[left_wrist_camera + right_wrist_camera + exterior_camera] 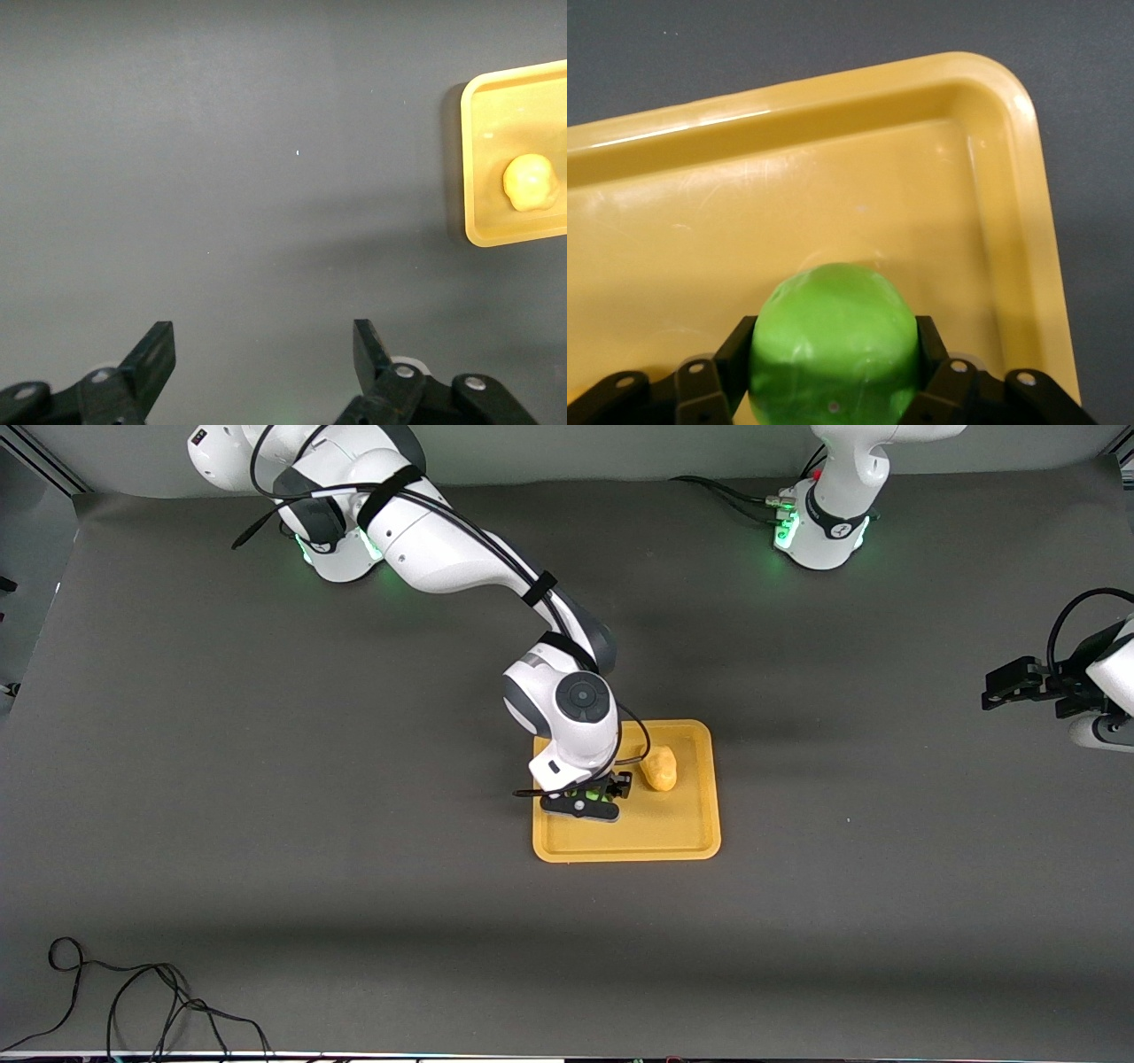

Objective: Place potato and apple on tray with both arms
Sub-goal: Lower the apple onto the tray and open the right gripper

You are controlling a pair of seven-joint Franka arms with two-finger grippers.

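Note:
The orange-yellow tray (673, 841) lies mid-table. The yellow-tan potato (660, 768) lies on it, toward the robots' bases; it also shows in the left wrist view (530, 181) on the tray (483, 115). My right gripper (592, 793) is low over the tray, on the right arm's side of the potato, shut on the green apple (833, 341), a sliver of which shows in the front view (587, 792). The apple is just above the tray floor (833, 204). My left gripper (263, 354) is open and empty over bare table at the left arm's end (1005, 688).
A black cable (133, 992) lies on the dark grey mat near the front camera's edge, at the right arm's end. The right arm's forearm and wrist (567, 708) hang over the tray's rim nearest the bases.

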